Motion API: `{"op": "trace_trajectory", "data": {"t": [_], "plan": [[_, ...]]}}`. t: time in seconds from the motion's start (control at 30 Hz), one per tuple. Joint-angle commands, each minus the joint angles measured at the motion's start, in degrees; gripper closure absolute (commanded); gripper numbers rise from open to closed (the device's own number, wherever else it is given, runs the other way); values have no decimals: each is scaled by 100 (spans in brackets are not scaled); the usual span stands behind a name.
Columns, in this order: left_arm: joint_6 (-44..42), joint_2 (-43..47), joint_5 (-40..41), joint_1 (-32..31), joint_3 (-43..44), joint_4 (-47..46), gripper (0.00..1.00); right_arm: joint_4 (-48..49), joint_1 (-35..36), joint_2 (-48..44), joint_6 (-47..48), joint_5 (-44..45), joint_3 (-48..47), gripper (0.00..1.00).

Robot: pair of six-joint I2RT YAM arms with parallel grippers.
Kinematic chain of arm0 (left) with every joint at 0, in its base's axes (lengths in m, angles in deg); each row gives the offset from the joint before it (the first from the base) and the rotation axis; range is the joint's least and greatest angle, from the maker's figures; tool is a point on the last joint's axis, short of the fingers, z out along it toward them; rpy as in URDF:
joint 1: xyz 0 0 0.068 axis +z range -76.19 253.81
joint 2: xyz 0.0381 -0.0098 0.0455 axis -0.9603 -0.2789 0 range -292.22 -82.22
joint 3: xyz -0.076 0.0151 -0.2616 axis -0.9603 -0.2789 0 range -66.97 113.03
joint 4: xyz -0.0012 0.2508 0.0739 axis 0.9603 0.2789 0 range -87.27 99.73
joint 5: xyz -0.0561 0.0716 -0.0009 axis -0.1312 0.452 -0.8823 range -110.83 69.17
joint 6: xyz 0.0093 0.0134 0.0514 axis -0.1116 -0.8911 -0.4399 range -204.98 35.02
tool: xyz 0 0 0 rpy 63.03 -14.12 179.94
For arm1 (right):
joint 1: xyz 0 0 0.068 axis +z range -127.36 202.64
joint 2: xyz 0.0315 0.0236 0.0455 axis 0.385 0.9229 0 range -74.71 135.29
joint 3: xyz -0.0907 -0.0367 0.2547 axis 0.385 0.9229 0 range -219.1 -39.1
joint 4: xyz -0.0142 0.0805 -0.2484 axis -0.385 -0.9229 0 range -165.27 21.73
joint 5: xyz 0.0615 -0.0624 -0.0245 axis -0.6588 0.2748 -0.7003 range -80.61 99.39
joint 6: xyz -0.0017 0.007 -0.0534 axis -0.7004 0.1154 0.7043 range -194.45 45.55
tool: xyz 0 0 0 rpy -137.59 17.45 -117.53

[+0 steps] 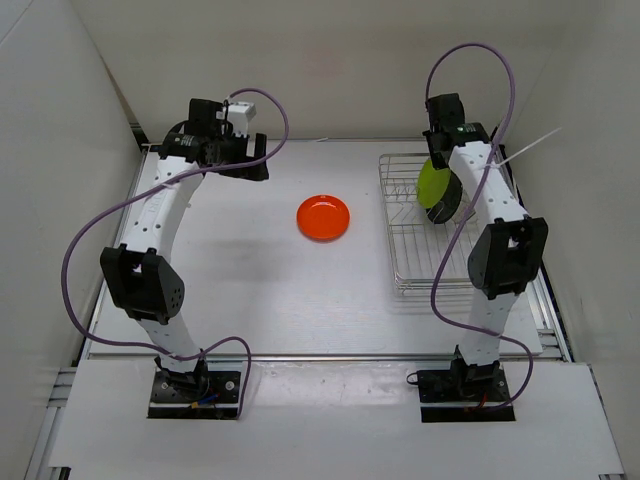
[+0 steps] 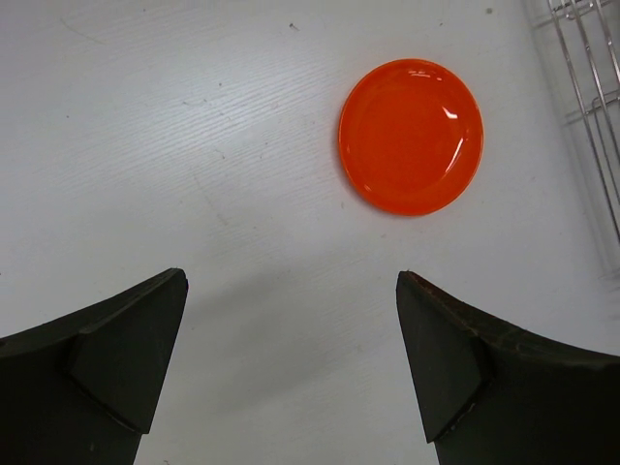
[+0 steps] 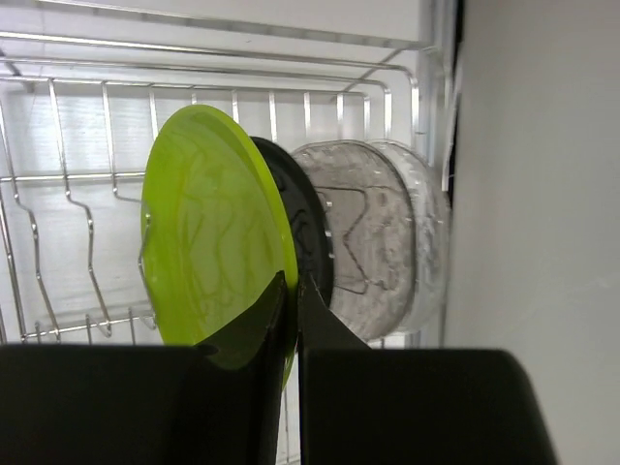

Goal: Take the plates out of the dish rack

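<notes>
The orange plate [image 1: 323, 217] lies flat on the table, also in the left wrist view [image 2: 411, 136]. The dish rack [image 1: 405, 250] stands at the right. In it the yellow-green plate [image 3: 208, 237], the black plate [image 3: 305, 228] and the clear plate [image 3: 368, 237] stand on edge in a row. My right gripper [image 3: 295, 281] is shut on the near rim of the yellow-green plate [image 1: 433, 180]. My left gripper [image 2: 291, 281] is open and empty above the bare table, left of the orange plate.
The rack's wire side [image 2: 591, 87] shows at the right edge of the left wrist view. A white wall [image 3: 533, 194] stands close to the right of the rack. White walls enclose the table on the left and back.
</notes>
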Motion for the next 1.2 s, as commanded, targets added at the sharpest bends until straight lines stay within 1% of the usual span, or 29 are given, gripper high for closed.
{"op": "trace_trajectory", "data": {"t": [0.0,0.2,0.3,0.33,0.37,0.4,0.43,0.47,0.53,0.6,0.7,0.73,0.87,1.0,1.17], "plan": [[-11,58,-200,-5,521,54,0,-130,9,-507,-45,480,-310,100],[-11,-109,-761,-189,953,54,0,-69,62,-1351,78,481,-258,100],[-64,-214,-1454,-338,1014,-77,0,-69,176,-1772,78,341,-258,100],[-64,-215,-1639,-426,1014,-173,0,-69,176,-1852,78,149,-258,100],[-64,-293,-1833,-479,1067,-174,0,-147,176,-1940,9,-167,-205,100],[-64,-294,-2000,-540,1128,-252,0,-200,176,-2115,-44,-1109,-83,100],[-64,-381,-2341,-663,1129,-349,0,-200,176,-2213,-45,-1606,23,100],[23,-486,-2475,-725,1198,-437,0,-200,176,-2361,-45,-2081,232,100],[120,-601,-2843,-909,1365,-560,0,-200,228,-2424,-45,-2821,382,100],[277,-829,-3046,-1024,1698,-622,0,-270,290,-2477,-98,-3313,454,100],[332,-1023,-3109,-1270,1945,-622,0,-323,290,-2477,-98,-3701,507,100],[332,-1084,-3109,-1401,1946,-701,0,-323,290,-2477,-98,-4007,507,100],[279,-1207,-2986,-1674,1946,-754,0,-323,343,-2477,-158,-4659,560,100],[331,-1331,-2986,-1806,2060,-754,0,-376,343,-2477,-221,-4871,560,100],[332,-1384,-2986,-1859,2060,-807,9,-376,343,-2477,-273,-5003,507,100]]}}
